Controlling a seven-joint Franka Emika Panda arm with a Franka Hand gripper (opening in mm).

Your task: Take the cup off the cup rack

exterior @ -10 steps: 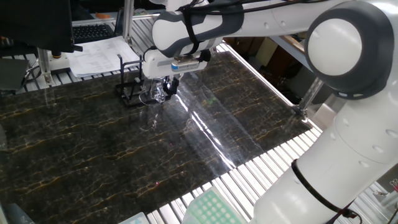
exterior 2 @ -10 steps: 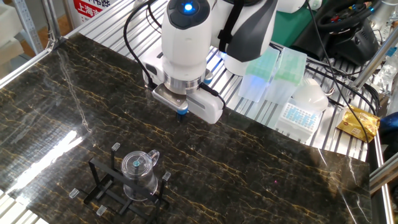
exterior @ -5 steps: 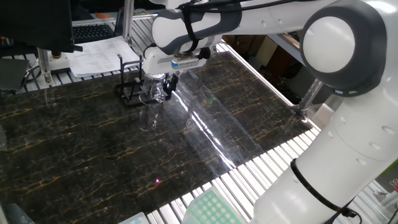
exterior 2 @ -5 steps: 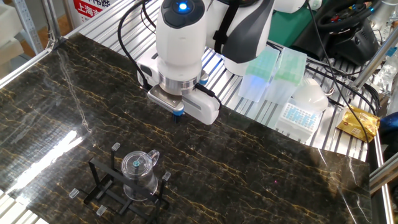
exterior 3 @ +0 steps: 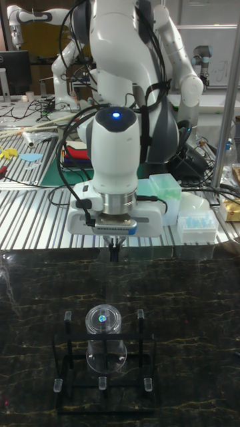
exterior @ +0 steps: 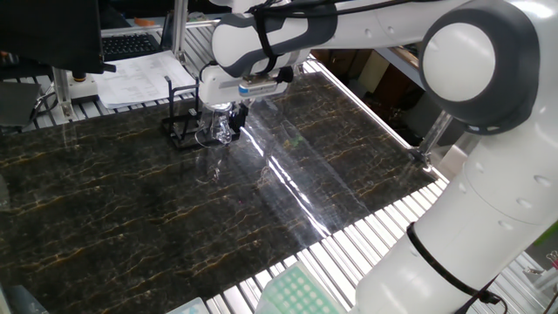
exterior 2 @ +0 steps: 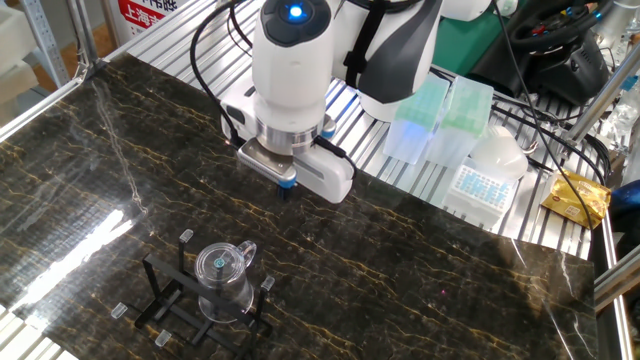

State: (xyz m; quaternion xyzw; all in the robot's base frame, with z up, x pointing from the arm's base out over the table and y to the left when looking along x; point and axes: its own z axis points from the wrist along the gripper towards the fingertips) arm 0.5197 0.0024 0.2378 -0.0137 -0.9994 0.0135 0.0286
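A small clear glass cup (exterior 3: pixel 103 333) sits on the black wire cup rack (exterior 3: pixel 100 385), between its upright pegs. The other fixed view shows the cup (exterior 2: pixel 222 280) on the rack (exterior 2: pixel 165 285) near the front edge of the dark marble table. My gripper (exterior 3: pixel 115 252) hangs behind the rack and above the tabletop, well apart from the cup. Its fingers are close together with nothing between them. In one fixed view the gripper (exterior: pixel 237 118) stands just right of the cup (exterior: pixel 218 129) and the rack (exterior: pixel 179 131).
Clear tip boxes (exterior 2: pixel 440 115) and a white lidded box (exterior 2: pixel 485 175) stand on the slatted bench behind the table. A yellow packet (exterior 2: pixel 575 197) lies at the right. Papers (exterior: pixel 139 78) and a keyboard (exterior: pixel 131 44) lie beyond the rack.
The gripper has hardly moved. The cup and the rack have not moved.
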